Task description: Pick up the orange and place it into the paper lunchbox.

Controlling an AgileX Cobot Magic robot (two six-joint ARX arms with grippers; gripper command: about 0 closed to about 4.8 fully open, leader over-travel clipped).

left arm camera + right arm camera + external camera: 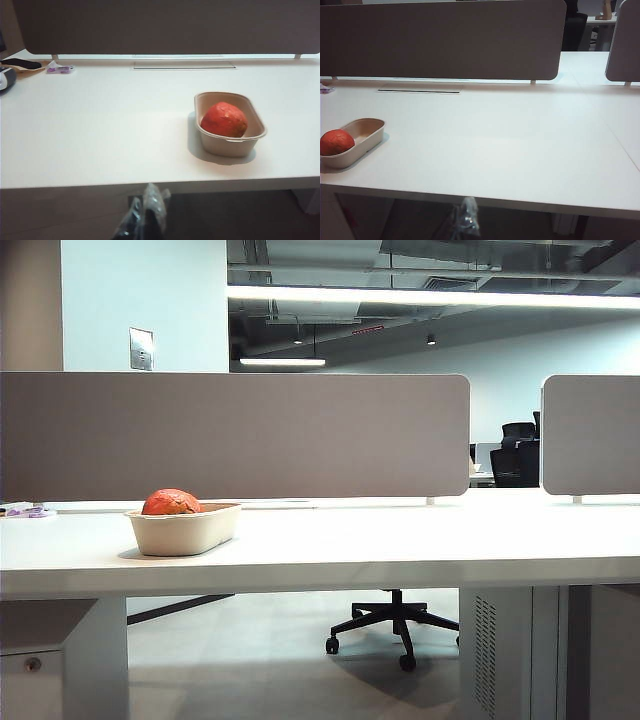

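Note:
The orange [172, 502] lies in the paper lunchbox [185, 533] on the left part of the white desk, toward one end of the tray. In the left wrist view the orange [224, 120] fills the nearer end of the lunchbox [231, 146]. In the right wrist view the orange [336, 142] and the lunchbox [369, 131] sit far off to the side. My left gripper [147, 212] is held above the level of the desk top, jaws together, holding nothing. My right gripper [466, 215] is also above that level, shut and empty. Neither gripper shows in the exterior view.
A grey divider panel [235, 435] runs along the back of the desk, with a second panel [590, 435] to its right. A cable slot [184, 65] lies before the panel. A purple scrap [60, 69] and a dark object [20, 63] lie at the far left. An office chair [395, 625] stands beyond.

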